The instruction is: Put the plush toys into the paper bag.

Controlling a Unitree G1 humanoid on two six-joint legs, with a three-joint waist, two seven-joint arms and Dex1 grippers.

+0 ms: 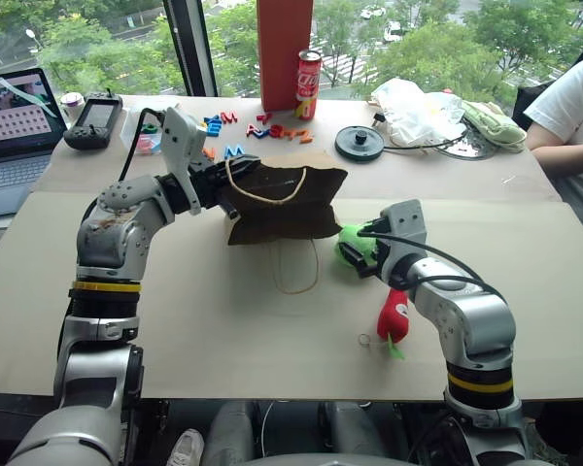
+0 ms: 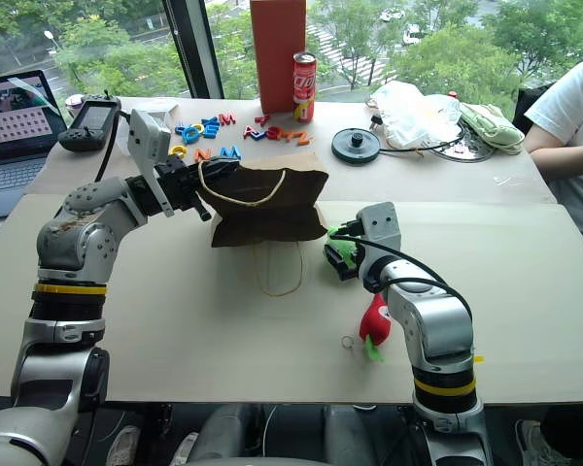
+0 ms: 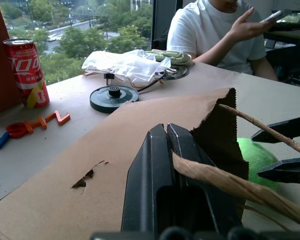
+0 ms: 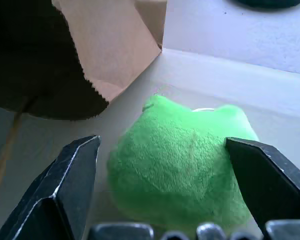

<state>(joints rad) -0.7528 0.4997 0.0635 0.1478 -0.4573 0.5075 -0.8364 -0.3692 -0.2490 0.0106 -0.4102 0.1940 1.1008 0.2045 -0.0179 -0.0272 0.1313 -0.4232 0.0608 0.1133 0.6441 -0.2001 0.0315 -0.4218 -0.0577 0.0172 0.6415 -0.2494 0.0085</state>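
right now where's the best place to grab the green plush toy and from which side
Grip the green plush toy across its round middle, coming from the robot's side. It lies on the table just outside the paper bag mouth, and the right gripper already has its open fingers on either side of it.

A red soda can [image 1: 308, 83] stands beside scattered plastic letters [image 1: 272, 128], near a black disc [image 1: 360, 142].

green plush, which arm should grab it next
The right: its end effector stands open around the green plush, beside the paper bag. The left end effector is shut on the bag's edge, holding its mouth up.
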